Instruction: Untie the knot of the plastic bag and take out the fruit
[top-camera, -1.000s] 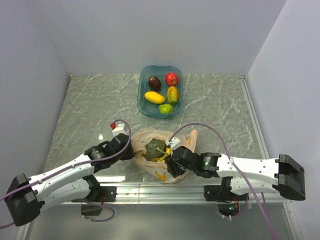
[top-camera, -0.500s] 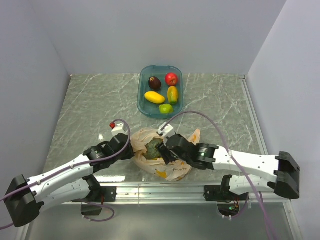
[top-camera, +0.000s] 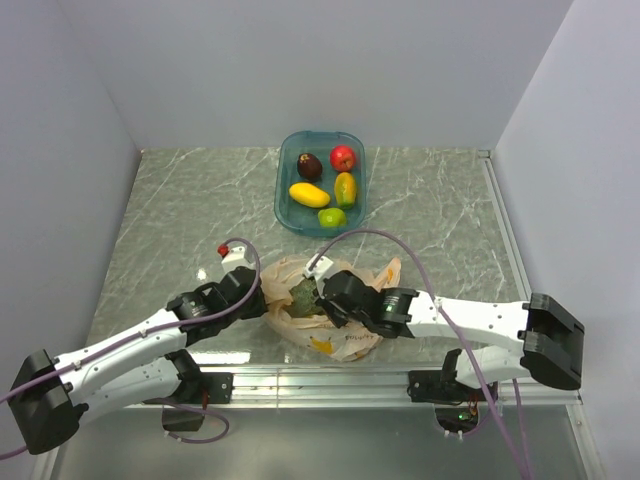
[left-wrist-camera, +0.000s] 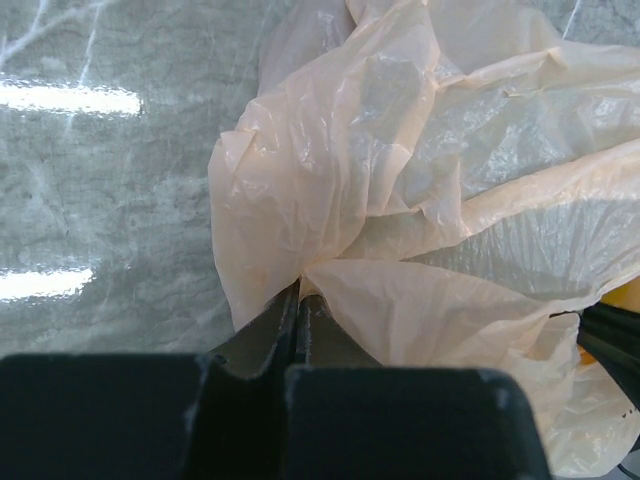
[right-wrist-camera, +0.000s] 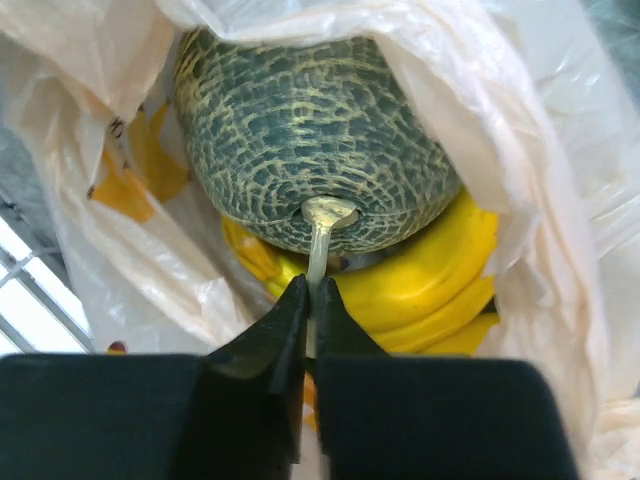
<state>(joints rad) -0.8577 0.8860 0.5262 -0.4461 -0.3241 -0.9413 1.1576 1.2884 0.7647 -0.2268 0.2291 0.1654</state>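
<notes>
R wrist: R gripper (right-wrist-camera: 310, 292) clenched on melon stem (right-wrist-camera: 318, 248), bananas (right-wrist-camera: 430, 285) beneath | L wrist: L gripper (left-wrist-camera: 298, 296) pinches bag (left-wrist-camera: 400, 180) | top: stem hidden

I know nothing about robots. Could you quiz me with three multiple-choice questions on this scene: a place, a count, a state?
1. Where is the netted green melon?
A) on the bare table
B) atop an arm
C) inside the plastic bag

2. How many fruits lie in the blue tub?
A) five
B) two
C) eight

3. The right arm's jaws are:
A) wide open
B) shut on the melon's stem
C) clamped on the tub's rim

Answers: 1 C, plastic surrounds it; 2 A, five show from above; 3 B, they pinch the stem.
</notes>
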